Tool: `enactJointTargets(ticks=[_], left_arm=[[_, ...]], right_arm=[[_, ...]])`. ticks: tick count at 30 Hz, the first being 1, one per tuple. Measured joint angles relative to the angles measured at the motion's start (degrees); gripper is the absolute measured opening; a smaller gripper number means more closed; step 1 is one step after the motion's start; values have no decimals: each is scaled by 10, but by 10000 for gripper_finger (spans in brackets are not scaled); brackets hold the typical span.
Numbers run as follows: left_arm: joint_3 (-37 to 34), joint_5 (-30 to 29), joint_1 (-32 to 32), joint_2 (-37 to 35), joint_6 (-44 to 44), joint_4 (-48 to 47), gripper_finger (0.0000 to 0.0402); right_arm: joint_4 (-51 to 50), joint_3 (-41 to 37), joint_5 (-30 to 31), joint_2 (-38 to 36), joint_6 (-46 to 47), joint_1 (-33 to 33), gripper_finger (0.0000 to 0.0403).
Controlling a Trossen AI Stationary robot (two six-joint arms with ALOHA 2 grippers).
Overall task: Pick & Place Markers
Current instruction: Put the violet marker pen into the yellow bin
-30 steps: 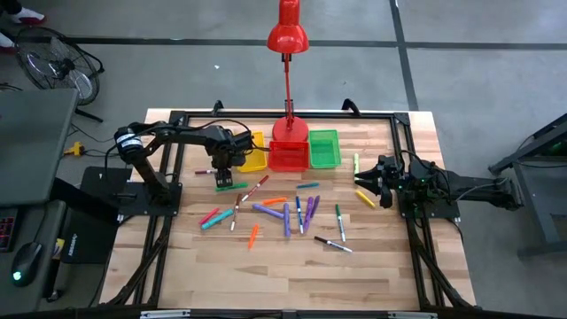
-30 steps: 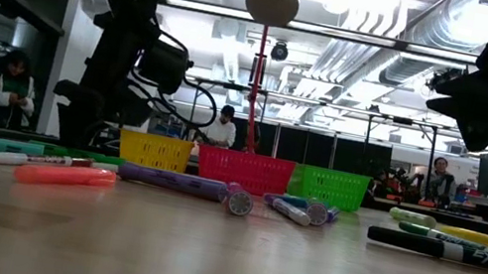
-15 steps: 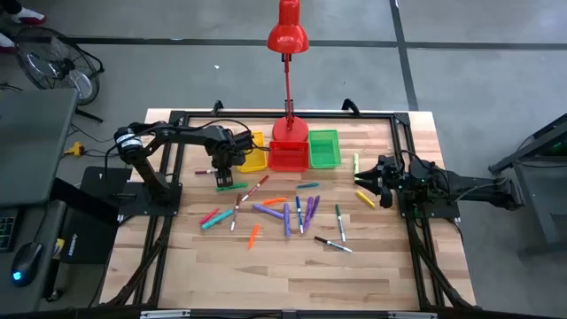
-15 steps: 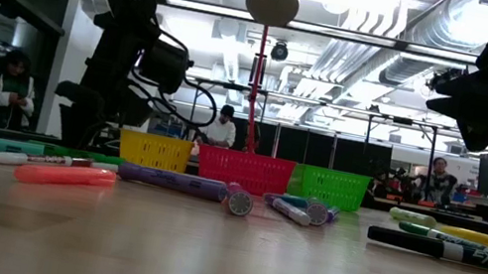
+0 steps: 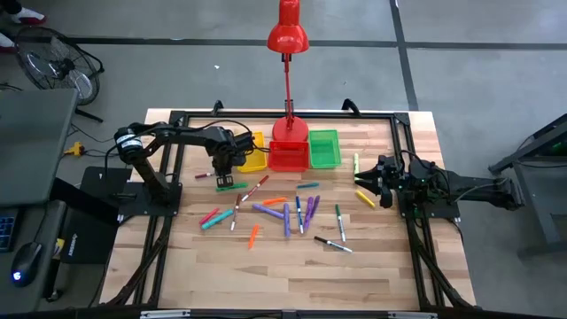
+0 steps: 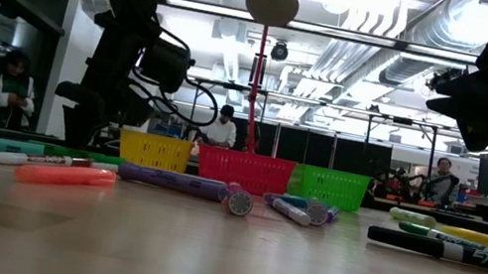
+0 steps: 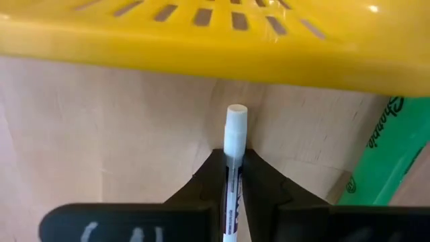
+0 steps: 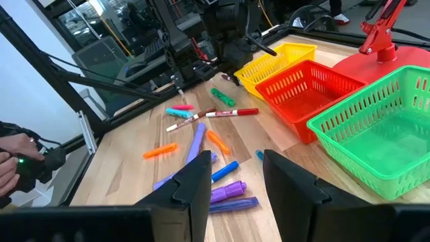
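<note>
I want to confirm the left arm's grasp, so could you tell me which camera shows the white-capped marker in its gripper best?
The left wrist view: the white-capped marker sits pinched in the left gripper, beside the yellow bin. The high view shows only the gripper by that bin, the marker too small. The low and right wrist views do not resolve it.

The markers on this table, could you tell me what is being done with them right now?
The left gripper has its jaws shut on a white-capped marker, right beside the yellow bin. The right gripper waits at the table's right side with jaws open and empty. Most markers lie loose on the table in front of the yellow, red and green bins, and I can't make out any markers inside the bins.
</note>
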Motion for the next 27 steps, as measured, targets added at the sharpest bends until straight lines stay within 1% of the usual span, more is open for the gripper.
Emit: enactJointTargets(ticks=[6, 13, 19, 24, 27], left_arm=[[7, 2, 0, -1, 11, -14, 27], [20, -4, 2, -30, 16, -36, 28], [23, -13, 2, -63, 12, -69, 28], [24, -14, 1, -101, 16, -68, 28], [24, -33, 1, -129, 37, -59, 28]], right_arm=[[0, 0, 0, 0, 0, 0, 124], [0, 0, 0, 0, 0, 0, 124], [0, 0, 0, 0, 0, 0, 124], [0, 0, 0, 0, 0, 0, 124], [0, 0, 0, 0, 0, 0, 124]])
